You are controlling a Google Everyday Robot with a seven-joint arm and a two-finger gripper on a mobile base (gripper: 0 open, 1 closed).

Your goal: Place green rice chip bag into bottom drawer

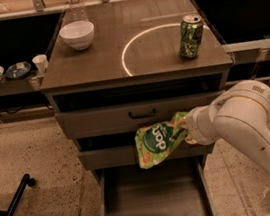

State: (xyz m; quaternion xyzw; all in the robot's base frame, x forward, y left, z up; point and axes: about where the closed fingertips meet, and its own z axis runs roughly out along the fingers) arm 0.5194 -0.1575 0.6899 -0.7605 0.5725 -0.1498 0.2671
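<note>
Pincer [187,128] center-right, clamped on green rice chip bag [156,141]. Bag's long axis slants upper-right to lower-left, above open bottom drawer [154,200]. Fingertips hidden by bag.

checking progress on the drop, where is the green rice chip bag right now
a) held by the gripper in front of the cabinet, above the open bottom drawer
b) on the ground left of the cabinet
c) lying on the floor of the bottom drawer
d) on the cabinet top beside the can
A: the green rice chip bag hangs pinched in the gripper in front of the middle drawer, above the open bottom drawer, not yet inside it.
</note>
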